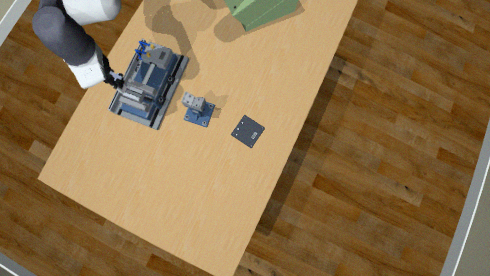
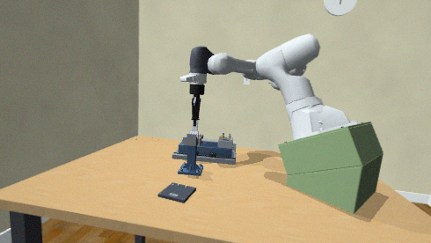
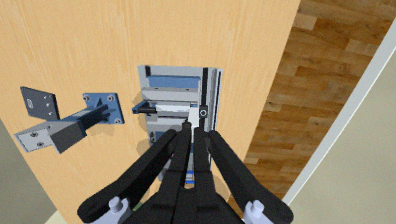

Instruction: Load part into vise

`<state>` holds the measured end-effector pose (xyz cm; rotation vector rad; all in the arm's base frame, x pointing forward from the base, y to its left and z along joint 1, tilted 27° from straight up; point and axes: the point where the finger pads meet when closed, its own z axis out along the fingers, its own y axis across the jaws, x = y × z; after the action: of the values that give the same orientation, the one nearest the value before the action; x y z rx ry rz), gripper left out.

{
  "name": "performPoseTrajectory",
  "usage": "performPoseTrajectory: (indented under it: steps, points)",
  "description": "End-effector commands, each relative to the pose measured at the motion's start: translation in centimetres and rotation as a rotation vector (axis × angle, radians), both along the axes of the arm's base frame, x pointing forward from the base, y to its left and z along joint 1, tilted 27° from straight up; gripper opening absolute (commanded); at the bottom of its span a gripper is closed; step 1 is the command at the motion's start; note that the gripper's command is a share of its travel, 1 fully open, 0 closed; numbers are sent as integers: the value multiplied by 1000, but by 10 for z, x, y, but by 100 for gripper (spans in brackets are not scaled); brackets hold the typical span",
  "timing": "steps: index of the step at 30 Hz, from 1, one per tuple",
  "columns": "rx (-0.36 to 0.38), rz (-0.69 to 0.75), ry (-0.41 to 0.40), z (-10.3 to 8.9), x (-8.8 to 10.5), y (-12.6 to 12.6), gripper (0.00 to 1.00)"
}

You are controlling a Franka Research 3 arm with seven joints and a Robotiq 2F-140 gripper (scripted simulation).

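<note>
The part, a pale block, lies in the vise between the jaws. One end is close to the dark work stop rod. My gripper is shut and empty. It points straight down, with its fingertips at the part's near edge; I cannot tell if they touch. In the top view the gripper is at the left side of the vise. In the exterior view it hangs over the vise. The dark infeed plate carries no block.
The V-block on its blue base stands between the vise and the infeed plate, and also shows in the wrist view. A large green box sits at the robot's base. The table edge runs close behind the vise.
</note>
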<state>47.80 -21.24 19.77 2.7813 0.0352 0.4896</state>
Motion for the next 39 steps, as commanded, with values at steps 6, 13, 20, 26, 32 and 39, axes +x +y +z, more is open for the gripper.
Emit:
performPoseTrajectory:
  steps: [6, 13, 20, 26, 32, 39]
  points:
    - [1, -5, 0, -2, 0, 4, 0]
    - [1, -5, 0, -2, 0, 5, 0]
    - [1, -5, 0, -3, 0, 6, 0]
    - [1, -5, 0, -3, 0, 7, 0]
    - [1, -5, 0, -3, 0, 8, 0]
    - [1, -5, 0, -4, 0, 8, 0]
